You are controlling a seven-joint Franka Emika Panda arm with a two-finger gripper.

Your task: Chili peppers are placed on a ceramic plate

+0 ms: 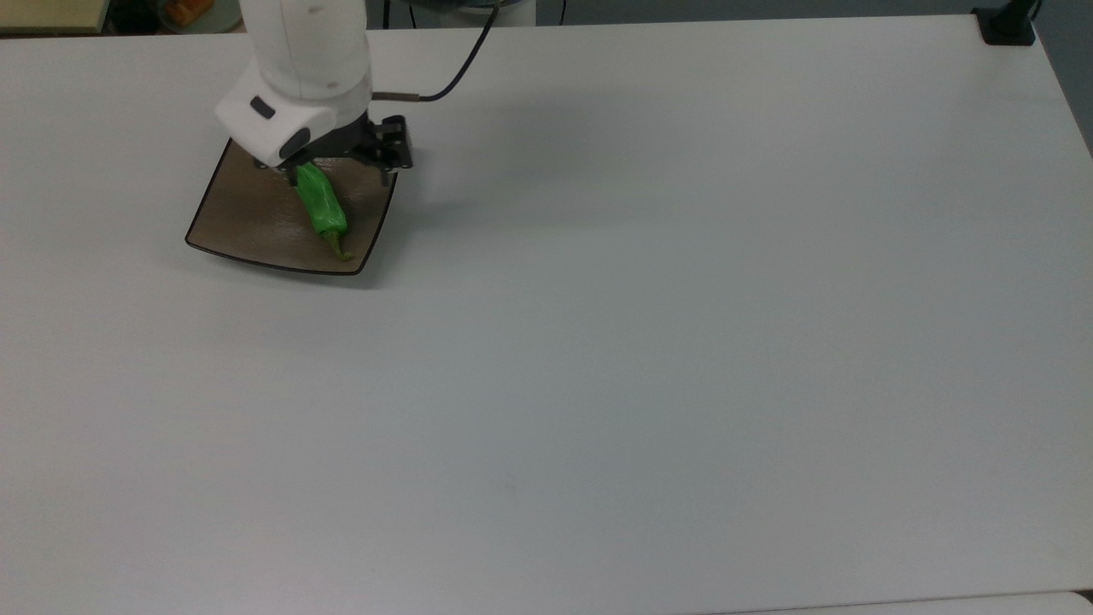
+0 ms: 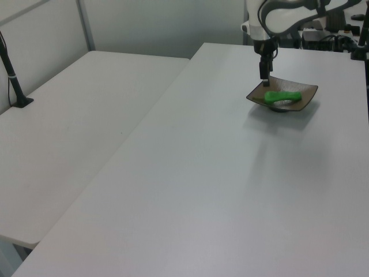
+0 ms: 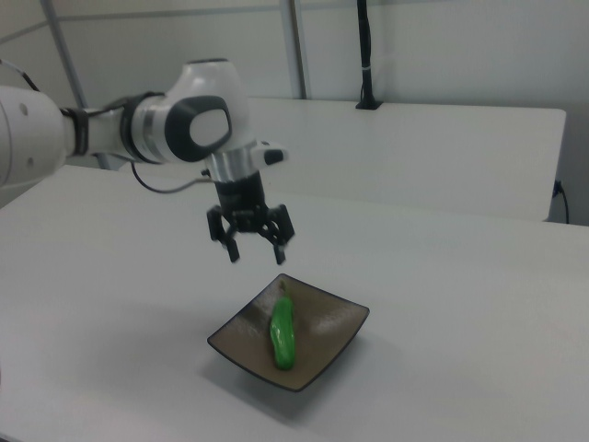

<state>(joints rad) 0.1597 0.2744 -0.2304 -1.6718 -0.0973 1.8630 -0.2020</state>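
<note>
A bright green chili pepper (image 1: 322, 207) (image 2: 282, 97) (image 3: 282, 336) lies flat on the square brown ceramic plate (image 1: 248, 218) (image 2: 307, 91) (image 3: 327, 330). In the top view its stem points toward the plate's lower edge. My gripper (image 1: 337, 169) (image 2: 265, 78) (image 3: 256, 250) hangs above the plate's far side. It is open, holds nothing, and stands clear of the pepper. The right view shows both black fingers (image 3: 232, 250) spread apart in the air over the plate's back corner.
The plate sits near the top view's upper left on a wide white table (image 1: 640, 342). A black clamp post (image 1: 1008, 26) stands at the far right corner. A second white table (image 2: 75, 127) with a black post (image 2: 11, 69) lies alongside.
</note>
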